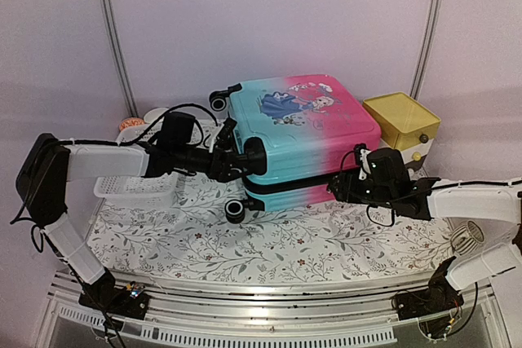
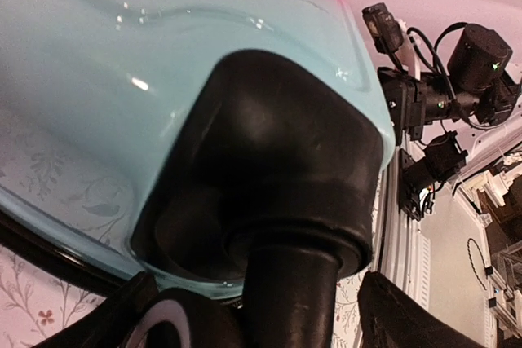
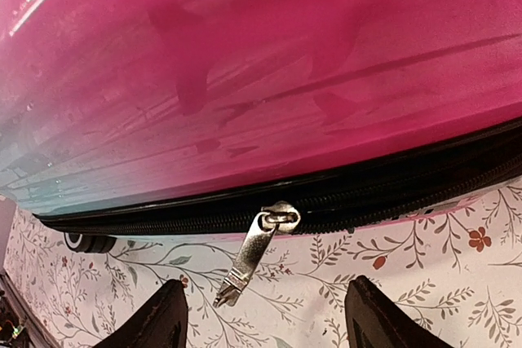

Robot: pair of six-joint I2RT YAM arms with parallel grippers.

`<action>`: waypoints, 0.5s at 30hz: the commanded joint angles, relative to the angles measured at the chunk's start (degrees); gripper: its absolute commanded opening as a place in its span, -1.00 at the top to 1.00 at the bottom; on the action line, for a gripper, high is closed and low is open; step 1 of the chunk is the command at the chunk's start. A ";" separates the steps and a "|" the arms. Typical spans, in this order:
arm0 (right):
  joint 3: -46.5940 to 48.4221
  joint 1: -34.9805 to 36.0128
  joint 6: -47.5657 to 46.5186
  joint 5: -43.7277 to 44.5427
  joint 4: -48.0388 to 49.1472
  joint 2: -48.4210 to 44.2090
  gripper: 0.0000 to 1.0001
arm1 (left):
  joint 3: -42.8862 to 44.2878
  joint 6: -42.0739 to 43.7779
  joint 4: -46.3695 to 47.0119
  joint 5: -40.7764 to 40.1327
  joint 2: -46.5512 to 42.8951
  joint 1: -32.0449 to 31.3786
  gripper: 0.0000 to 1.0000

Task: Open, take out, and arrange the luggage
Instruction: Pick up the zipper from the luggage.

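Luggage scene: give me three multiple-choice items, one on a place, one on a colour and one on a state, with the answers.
1. Where does the yellow-topped box stand relative to the luggage?
A. on top of it
B. by its pink end
C. by its turquoise end
2. What colour is the shell just above the zip pull?
A. yellow
B. white
C. pink
3. How is the luggage?
A. shut, lying flat
B. lid raised
C. standing on its wheels
Answers:
1 B, the top view shows the box at the pink end.
2 C, the right wrist view shows pink over the zip.
3 A, the halves meet at the black zip band.
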 commanded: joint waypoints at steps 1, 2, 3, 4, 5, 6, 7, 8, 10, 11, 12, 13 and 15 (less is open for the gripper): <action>1.40 -0.40 1.40 -1.10 -1.03 2.73 -0.30 | -1.57 -0.21 -0.26 2.07 -2.58 -2.67 -0.72; 1.76 -0.37 1.60 -1.14 -1.06 3.42 -0.28 | -1.91 -0.19 -0.26 1.77 -2.93 -2.77 -0.72; 2.17 -0.43 1.70 -1.10 -1.02 4.14 -0.25 | -2.22 -0.20 -0.26 1.47 -3.30 -2.89 -0.72; 2.72 -0.44 1.85 -1.09 -0.95 4.90 -0.21 | -2.53 -0.16 -0.24 1.09 -3.66 -2.92 -0.72; 3.30 -0.44 1.83 -1.09 -0.87 5.68 -0.16 | -2.80 -0.13 -0.26 0.54 -4.01 -2.98 -0.72; 3.81 -0.44 1.96 -1.28 -0.77 6.42 -0.12 | -3.06 -0.09 -0.26 0.17 -4.29 -2.97 -0.72; 4.39 -0.45 2.00 -1.53 -0.57 7.28 -0.08 | -3.32 -0.01 -0.26 -0.19 -4.69 -2.99 -0.72; 4.70 -0.44 2.05 -1.62 -0.51 7.68 -0.03 | -3.52 0.00 -0.26 -0.47 -5.04 -2.97 -0.72; 4.95 -0.44 2.30 -1.68 0.15 8.18 0.09 | -3.81 0.09 -0.41 -0.87 -5.69 -2.99 -0.72; 4.92 -0.44 2.47 -1.81 0.58 8.32 0.13 | -3.91 0.09 -0.51 -1.05 -6.09 -2.99 -0.72; 4.94 -0.44 2.66 -1.96 0.86 8.47 0.19 | -4.06 0.16 -0.56 -1.14 -6.40 -2.99 -0.72; 4.99 -0.44 2.56 -2.20 1.10 8.66 0.30 | -4.11 0.18 -0.67 -1.29 -6.79 -2.99 -0.72; 5.23 -0.50 2.49 -2.69 1.30 9.01 0.51 | -4.36 0.16 -0.70 -1.42 -7.45 -2.99 -0.73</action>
